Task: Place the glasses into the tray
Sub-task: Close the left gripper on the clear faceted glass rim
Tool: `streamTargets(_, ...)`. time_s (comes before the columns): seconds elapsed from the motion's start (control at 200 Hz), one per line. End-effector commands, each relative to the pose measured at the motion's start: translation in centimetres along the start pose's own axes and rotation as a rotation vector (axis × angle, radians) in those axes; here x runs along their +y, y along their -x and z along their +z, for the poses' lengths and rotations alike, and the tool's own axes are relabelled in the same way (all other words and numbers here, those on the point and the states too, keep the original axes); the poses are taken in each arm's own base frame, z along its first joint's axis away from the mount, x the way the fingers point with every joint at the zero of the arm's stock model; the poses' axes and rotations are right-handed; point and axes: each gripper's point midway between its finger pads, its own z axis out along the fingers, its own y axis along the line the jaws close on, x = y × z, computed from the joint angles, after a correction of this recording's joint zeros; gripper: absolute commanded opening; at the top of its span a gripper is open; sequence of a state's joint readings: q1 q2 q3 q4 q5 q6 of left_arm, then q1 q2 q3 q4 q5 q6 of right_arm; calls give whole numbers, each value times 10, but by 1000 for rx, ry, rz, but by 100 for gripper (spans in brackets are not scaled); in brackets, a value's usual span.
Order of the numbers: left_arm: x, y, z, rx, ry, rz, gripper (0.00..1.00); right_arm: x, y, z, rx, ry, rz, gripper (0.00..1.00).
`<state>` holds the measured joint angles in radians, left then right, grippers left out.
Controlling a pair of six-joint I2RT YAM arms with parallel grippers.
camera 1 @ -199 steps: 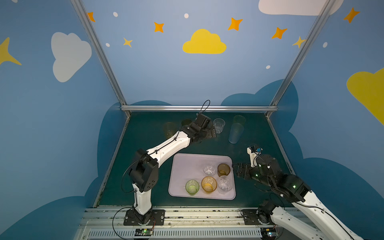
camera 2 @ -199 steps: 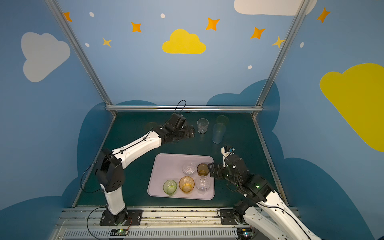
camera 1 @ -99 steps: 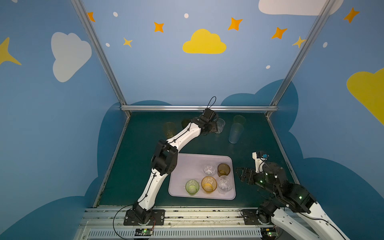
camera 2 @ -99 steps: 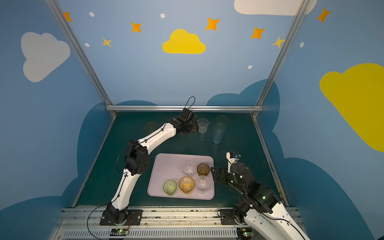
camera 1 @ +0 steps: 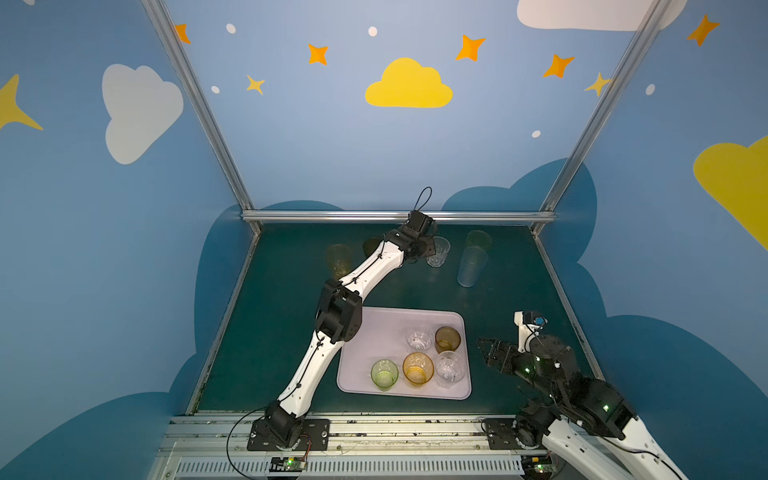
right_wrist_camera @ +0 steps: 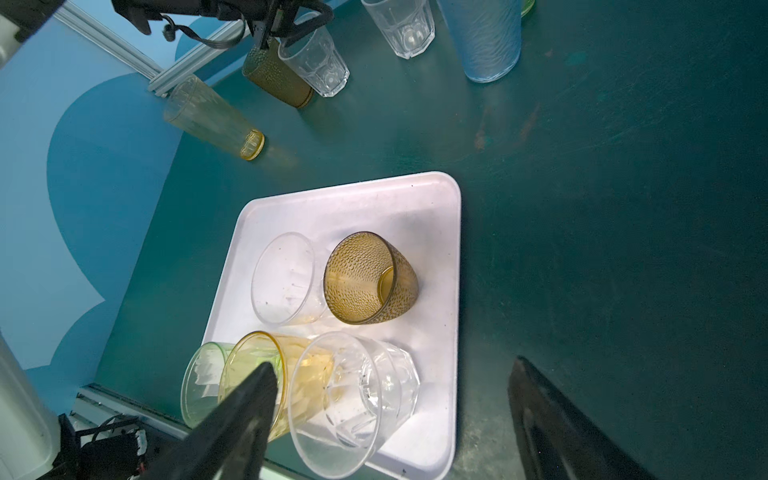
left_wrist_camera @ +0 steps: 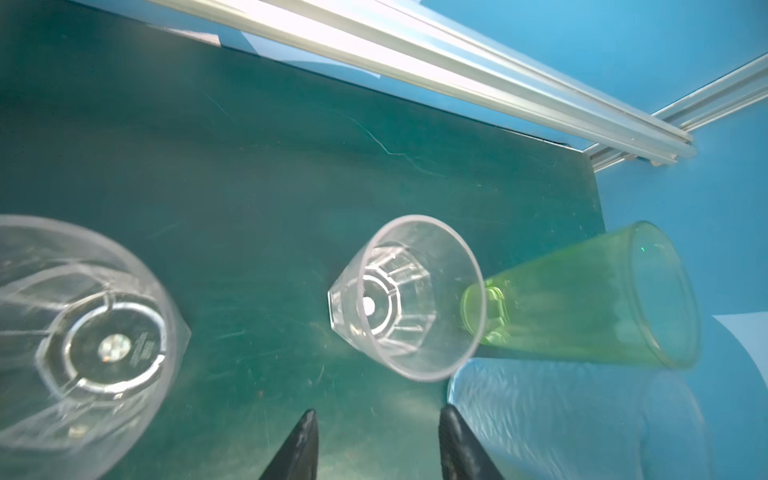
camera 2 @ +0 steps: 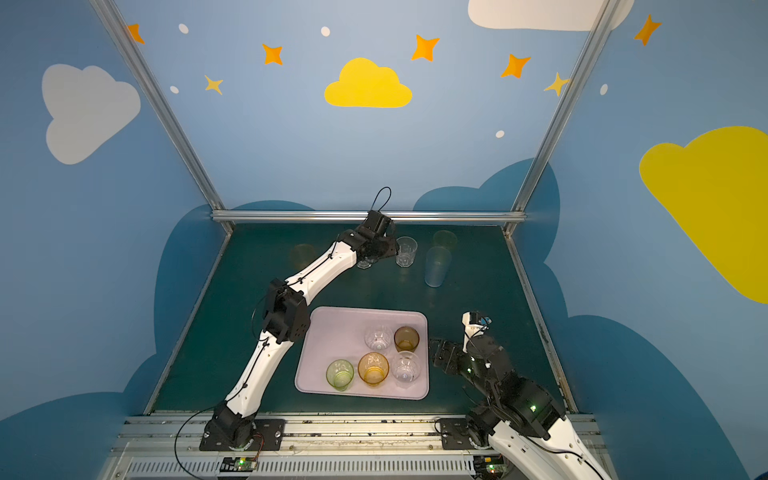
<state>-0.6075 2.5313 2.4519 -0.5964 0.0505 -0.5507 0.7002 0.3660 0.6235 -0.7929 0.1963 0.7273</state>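
1. Tray (camera 1: 374,332): flat on the green surface (camera 1: 270,311), lower centre of both top views.
2. In the tray, mostly in the right half, all upright. Back row: clear glass (camera 1: 419,338) and brown glass (camera 1: 447,338). Front row: green glass (camera 1: 384,374), amber glass (camera 1: 417,369) and second clear glass (camera 1: 449,369).
3. Off the tray, along the upper strip of the surface:
   - Upper left: tall yellow glass (camera 1: 338,259).
   - Upper right: tall blue glass (camera 1: 471,266) and tall green glass (camera 1: 478,240).
   - Between them: third clear glass (camera 1: 437,251).
   - Partly hidden by the left arm in the top views: fourth clear glass (right_wrist_camera: 316,62) and second brown glass (right_wrist_camera: 276,81).
4. Left tool (camera 1: 431,249): just beside the third clear glass; whether they touch cannot be told. In the left wrist view the fingers (left_wrist_camera: 299,449) stand partly apart with nothing between them, and that glass sits beyond the tips.
5. Right tool (camera 1: 484,351): just right of the tray, lower right of frame. Fingers (right_wrist_camera: 249,399) are spread wide with nothing gripped.
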Motion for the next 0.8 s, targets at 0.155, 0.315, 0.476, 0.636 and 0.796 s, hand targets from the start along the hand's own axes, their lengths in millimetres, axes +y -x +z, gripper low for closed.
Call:
streamTargets(0.155, 6, 4, 12, 12, -14, -9, 48, -17, -6, 4, -11, -65, 29, 86)
streamTargets(0.315, 6, 6, 18, 2, -29, -23, 48, -18, -6, 6, -4, -75, 23, 86)
streamTargets(0.476, 5, 5, 24, 0, -37, -30, 51, -19, -7, 7, -4, -82, 24, 86)
streamTargets(0.636, 8, 3, 30, 6, -34, -28, 55, -22, -9, 8, -2, -89, 26, 86)
streamTargets(0.796, 9, 3, 34, 4, -33, -29, 55, -24, -11, 10, -2, -97, 30, 86)
